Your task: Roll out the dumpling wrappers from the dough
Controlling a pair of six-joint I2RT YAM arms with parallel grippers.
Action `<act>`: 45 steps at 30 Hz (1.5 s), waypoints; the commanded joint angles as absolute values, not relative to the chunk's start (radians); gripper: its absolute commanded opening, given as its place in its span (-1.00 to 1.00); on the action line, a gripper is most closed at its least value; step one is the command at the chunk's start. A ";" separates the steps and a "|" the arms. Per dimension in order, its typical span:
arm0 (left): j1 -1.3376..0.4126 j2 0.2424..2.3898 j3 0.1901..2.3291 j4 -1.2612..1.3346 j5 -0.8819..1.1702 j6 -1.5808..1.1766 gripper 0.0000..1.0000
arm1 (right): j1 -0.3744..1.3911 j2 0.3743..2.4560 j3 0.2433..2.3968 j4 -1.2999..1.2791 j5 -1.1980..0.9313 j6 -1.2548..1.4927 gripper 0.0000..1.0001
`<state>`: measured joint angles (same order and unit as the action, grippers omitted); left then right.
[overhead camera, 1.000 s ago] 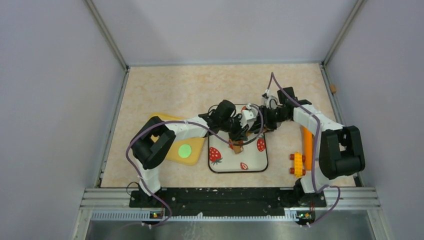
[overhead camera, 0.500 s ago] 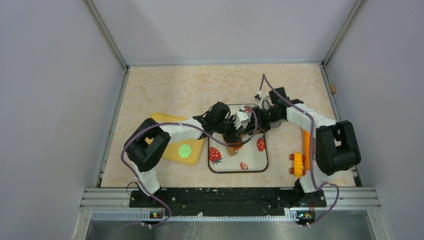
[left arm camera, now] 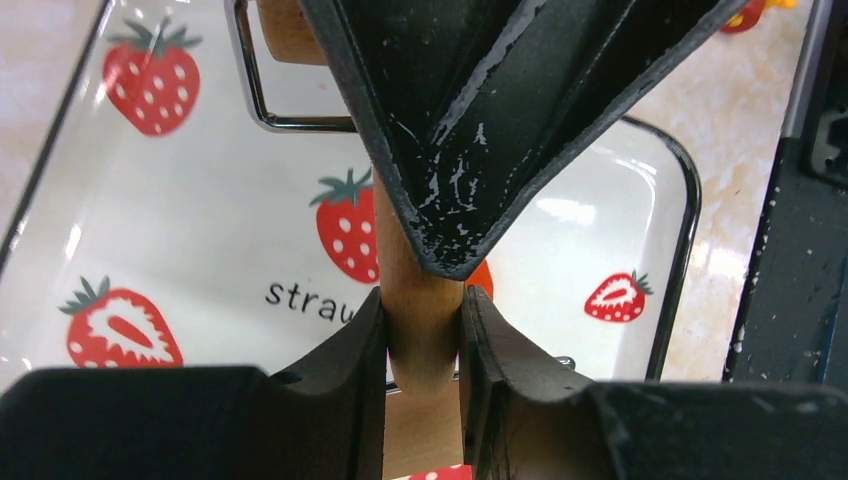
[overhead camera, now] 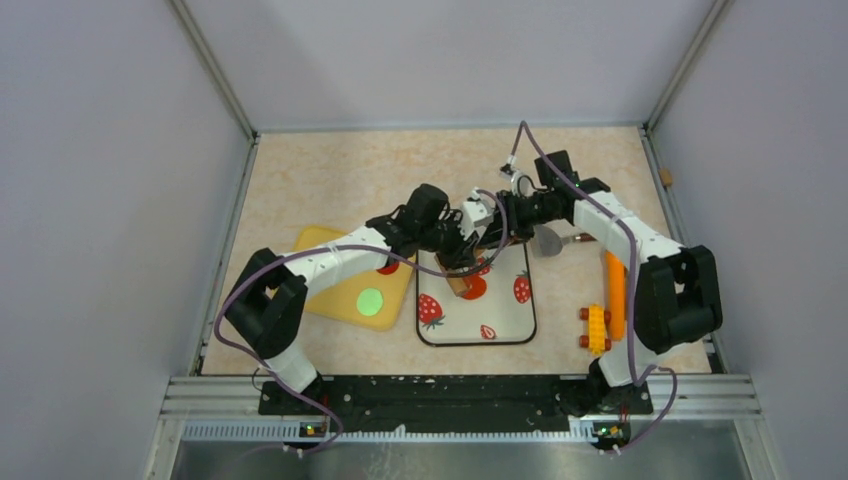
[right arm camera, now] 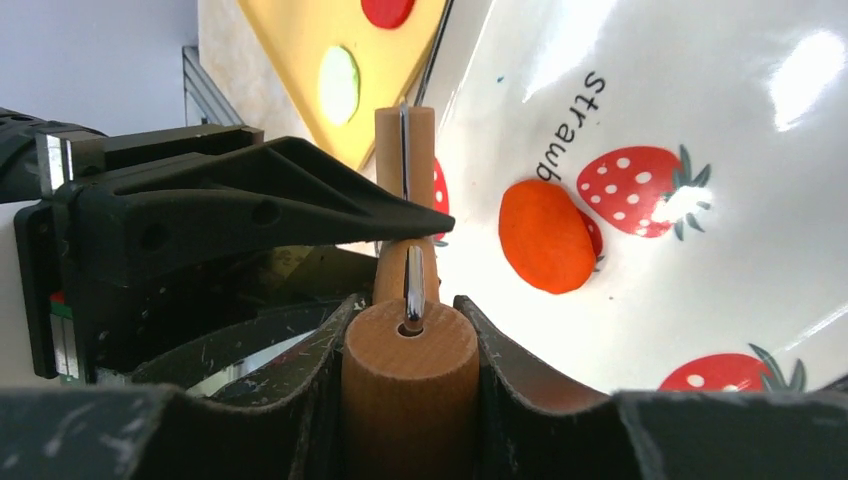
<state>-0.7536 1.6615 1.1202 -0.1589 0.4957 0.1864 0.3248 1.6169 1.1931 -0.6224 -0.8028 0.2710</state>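
The dough (right arm camera: 545,235), a flattened orange-red blob, lies on the white strawberry tray (overhead camera: 500,325), ahead of the right gripper (right arm camera: 408,312) and off to its right in the wrist view, touching a printed strawberry. It is not in contact with either gripper. The right gripper is clamped on the thick wooden end of the roller (right arm camera: 410,400), one finger on each side of the cylinder. The left gripper (left arm camera: 422,300) is clamped on the roller's thinner wooden stem, and one finger of the opposite gripper crosses just above its fingertips. The two grippers meet nose to nose over the far half of the tray. A wire frame (left arm camera: 250,85) runs from the roller beyond the left gripper. Two dumpling wrappers, a green disc (right arm camera: 338,85) and a red disc (right arm camera: 388,10), rest on a yellow board (right arm camera: 290,40) beyond the right gripper, to the left of the tray.
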 commanded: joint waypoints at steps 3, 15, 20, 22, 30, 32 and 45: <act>-0.789 1.717 1.213 -0.102 0.523 0.164 -1.00 | 0.263 1.520 1.189 -0.708 -0.662 0.165 -1.00; -0.805 1.870 1.189 -0.009 0.477 0.194 -1.00 | 0.238 1.555 1.088 -0.654 -0.553 0.109 -1.00; -0.820 1.967 1.232 0.028 0.475 0.190 -1.00 | 0.236 1.563 1.072 -0.670 -0.447 0.092 -1.00; -0.823 2.006 1.260 0.033 0.482 0.183 -1.00 | 0.227 1.563 1.064 -0.679 -0.418 0.082 -1.00; -0.832 2.099 1.338 0.054 0.511 0.129 -1.00 | 0.192 1.562 1.043 -0.692 -0.380 0.058 -1.00; -0.840 2.107 1.355 0.060 0.516 0.120 -1.00 | 0.179 1.558 1.057 -0.701 -0.380 0.057 -1.00; -0.848 1.944 1.490 -0.060 0.531 0.105 -1.00 | 0.182 1.353 1.180 -0.806 -0.621 0.044 -1.00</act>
<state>-0.8612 2.0560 1.4620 0.0113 0.5732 0.1257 0.1497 1.4418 1.1278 -0.7643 -0.5098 0.0517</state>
